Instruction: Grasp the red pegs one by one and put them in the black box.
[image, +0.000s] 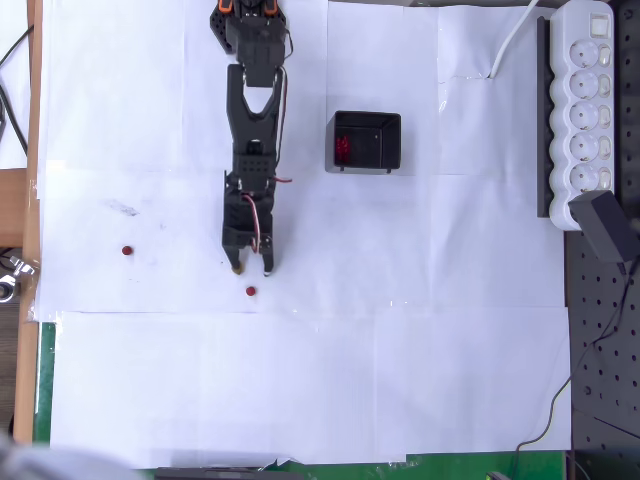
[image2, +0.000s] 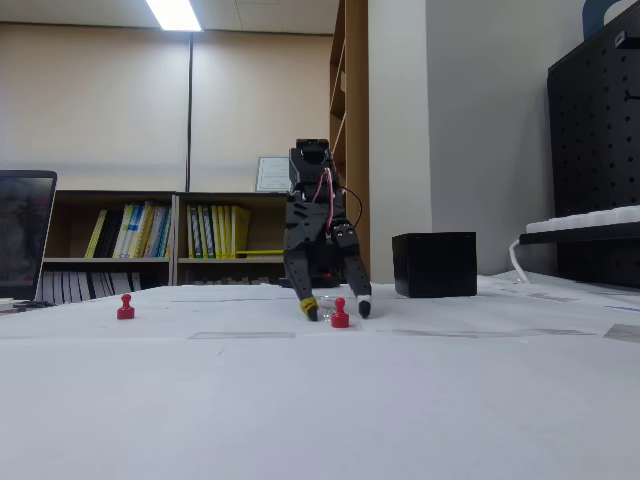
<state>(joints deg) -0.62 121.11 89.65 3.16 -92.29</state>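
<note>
Two red pegs stand on the white paper: one (image: 250, 291) (image2: 340, 315) just in front of the fingertips and one (image: 127, 250) (image2: 125, 308) off to the left. My gripper (image: 251, 268) (image2: 337, 308) points down with its fingers spread open just above the paper, nothing between them. The near peg sits just in front of the gap, apart from both fingers. The black box (image: 366, 141) (image2: 434, 264) sits behind and to the right of the arm, with several red pegs inside it against its left wall in the overhead view.
A white power strip (image: 583, 105) with a black plug lies along the right edge. A black pegboard (image: 603, 350) covers the lower right. The paper's left edge meets a wooden table rim (image: 35, 160).
</note>
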